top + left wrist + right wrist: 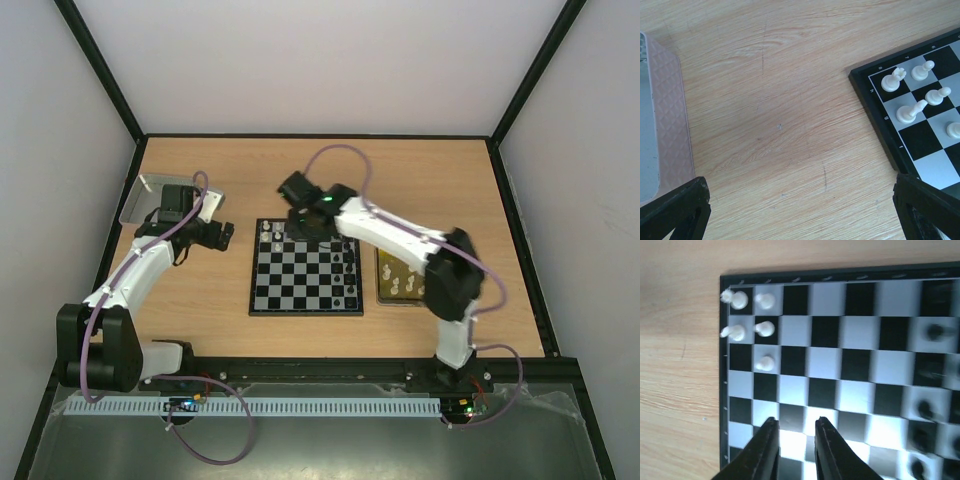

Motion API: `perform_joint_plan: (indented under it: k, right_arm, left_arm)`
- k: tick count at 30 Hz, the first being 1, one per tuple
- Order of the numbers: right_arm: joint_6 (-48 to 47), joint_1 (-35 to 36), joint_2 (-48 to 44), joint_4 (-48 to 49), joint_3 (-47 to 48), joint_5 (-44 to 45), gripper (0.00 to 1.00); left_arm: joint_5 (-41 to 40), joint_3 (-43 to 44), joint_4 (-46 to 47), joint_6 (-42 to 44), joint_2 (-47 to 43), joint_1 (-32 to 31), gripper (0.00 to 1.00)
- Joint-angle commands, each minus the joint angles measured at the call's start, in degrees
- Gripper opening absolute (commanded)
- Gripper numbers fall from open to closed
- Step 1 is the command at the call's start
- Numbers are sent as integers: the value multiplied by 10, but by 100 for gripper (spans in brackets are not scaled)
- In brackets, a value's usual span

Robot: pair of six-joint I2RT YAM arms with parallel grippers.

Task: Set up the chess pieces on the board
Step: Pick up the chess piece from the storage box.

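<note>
Left jaws released, spread wide, nothing between the fingers (675, 210), hanging over bare surface (780, 125); the board (875, 107) corner sits ahead and right of them, grey tray (670, 125) off to their left

Right jaws over the board's far half, fingers (765, 450) parted by a narrow gap, only checkered squares showing in it, no piece gripped

Five white pieces (765, 330) stand ahead and left of the right jaws in the board's corner squares, well apart from the tips

Black pieces (935, 332), blurry, stand along the board edge to the right of these jaws

Yellow tray (384, 262) lies just beside the board, past the black pieces, holding more white pieces (405, 285)
</note>
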Motion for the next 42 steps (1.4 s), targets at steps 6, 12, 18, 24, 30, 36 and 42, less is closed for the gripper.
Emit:
perform_joint_plan:
  k: [6, 12, 18, 24, 30, 36, 42]
  right_arm:
    - [-56, -217, -276, -20, -279, 13, 16]
    - [-79, -300, -303, -6, -362, -9, 13]
    - [-98, -315, -267, 27, -385, -44, 12]
    - [-109, -315, -246, 39, -394, -72, 14]
    - [-130, -315, -248, 46, -424, -82, 18]
    - [-133, -313, -243, 65, -445, -99, 18]
    - [-130, -311, -239, 75, -441, -103, 18]
  left_arm:
    - [23, 4, -9, 2, 12, -1, 100]
    - [22, 5, -11, 2, 14, -8, 100]
    - [19, 1, -11, 2, 14, -8, 100]
    - [16, 2, -11, 2, 18, -8, 100]
    - [11, 3, -10, 3, 25, -8, 100]
    - [9, 3, -9, 2, 28, -10, 100]
    - [7, 3, -10, 2, 27, -12, 100]
